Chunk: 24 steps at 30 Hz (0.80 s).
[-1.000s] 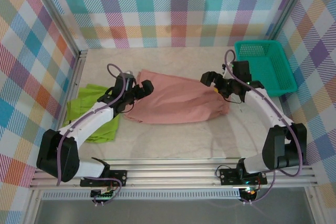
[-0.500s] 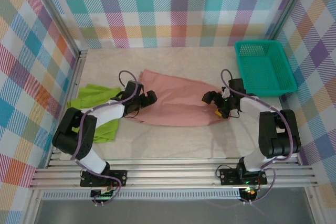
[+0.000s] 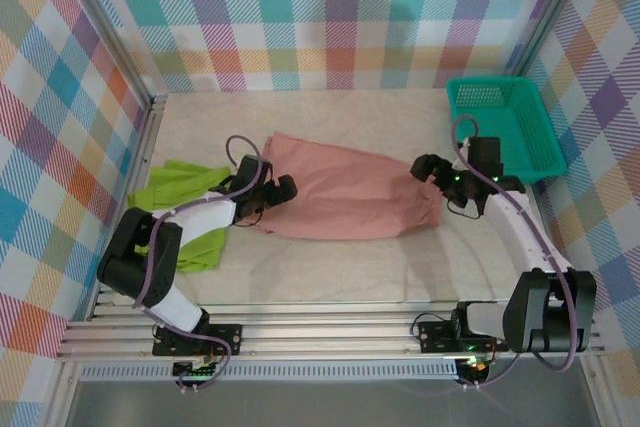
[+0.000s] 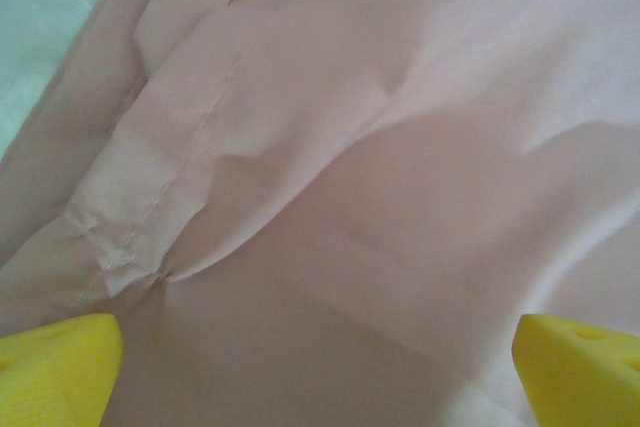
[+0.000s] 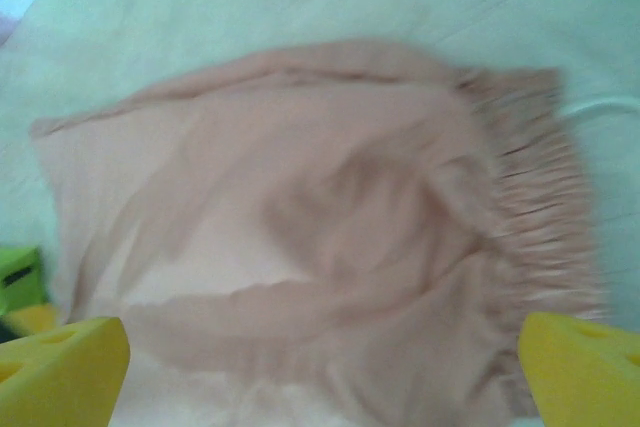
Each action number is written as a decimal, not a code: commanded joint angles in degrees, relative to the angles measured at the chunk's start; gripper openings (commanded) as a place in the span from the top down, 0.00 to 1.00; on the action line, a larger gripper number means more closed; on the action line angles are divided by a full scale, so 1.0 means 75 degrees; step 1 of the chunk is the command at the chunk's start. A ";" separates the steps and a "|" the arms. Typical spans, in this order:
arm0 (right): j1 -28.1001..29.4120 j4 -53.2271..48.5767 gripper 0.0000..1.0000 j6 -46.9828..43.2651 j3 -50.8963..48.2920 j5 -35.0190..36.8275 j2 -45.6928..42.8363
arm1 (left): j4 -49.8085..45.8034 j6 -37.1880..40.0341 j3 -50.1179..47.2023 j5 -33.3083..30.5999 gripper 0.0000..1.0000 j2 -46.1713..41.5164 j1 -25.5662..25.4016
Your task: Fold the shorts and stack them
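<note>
Top external shows the lime green shorts (image 3: 185,209) crumpled at the left of the table (image 3: 330,267), the left gripper (image 3: 276,191) spread wide over the left edge of the pink shorts (image 3: 345,197) lying mid-table, the right gripper (image 3: 430,171) equally wide at their gathered waistband end, a teal basket (image 3: 505,132) far right

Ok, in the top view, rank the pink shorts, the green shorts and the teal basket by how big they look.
Largest: pink shorts, clearly.
Then teal basket and green shorts: these look about alike, and the left arm covers part of the green pair, so I won't rank them.
</note>
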 commanded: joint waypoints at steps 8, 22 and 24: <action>-0.0427 -0.0398 0.12 -0.0244 0.0208 0.0442 0.1712 | -0.0547 0.0641 0.1055 0.0297 0.00 0.0064 -0.0255; -0.0418 0.0141 0.22 -0.0186 0.0266 -0.0055 0.2858 | -0.0313 0.0521 0.0848 0.0261 0.00 0.0405 -0.0255; -0.0377 0.0196 0.23 -0.0150 0.0279 -0.0134 0.2929 | -0.0326 0.0525 0.0833 0.0241 0.00 0.0408 -0.0255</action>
